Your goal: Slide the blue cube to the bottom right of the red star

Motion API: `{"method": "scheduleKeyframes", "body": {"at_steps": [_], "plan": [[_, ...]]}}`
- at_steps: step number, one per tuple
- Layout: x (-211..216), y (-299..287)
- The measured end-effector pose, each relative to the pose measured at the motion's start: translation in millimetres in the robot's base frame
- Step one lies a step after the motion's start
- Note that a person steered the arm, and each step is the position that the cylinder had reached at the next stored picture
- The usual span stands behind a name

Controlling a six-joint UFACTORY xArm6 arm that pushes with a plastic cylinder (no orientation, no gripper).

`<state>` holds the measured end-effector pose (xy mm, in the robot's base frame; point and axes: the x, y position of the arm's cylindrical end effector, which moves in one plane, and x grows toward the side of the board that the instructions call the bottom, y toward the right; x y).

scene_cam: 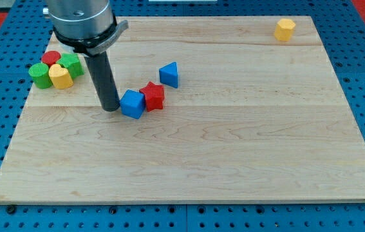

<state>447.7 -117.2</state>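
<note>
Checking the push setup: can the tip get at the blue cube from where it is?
Probably yes. My tip sits right at the blue cube's left side, nothing between them. The red star touches the cube's right.

The table top [233, 154] is pale wood, smooth and matt, with long grain lines. The blue cube [132, 104] and red star [152, 96] look like painted, faintly glossy solid blocks. The rod above my tip [109, 109] is dark and matt; its collar [82, 22] looks like grey metal.
</note>
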Motion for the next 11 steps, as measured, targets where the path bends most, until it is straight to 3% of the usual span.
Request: {"method": "scheduleKeyframes", "body": {"at_steps": [2, 3, 4, 5, 6, 7, 11], "plan": [[0, 105], [21, 91], [43, 38], [66, 38], [68, 103], [59, 126], [43, 109]]}}
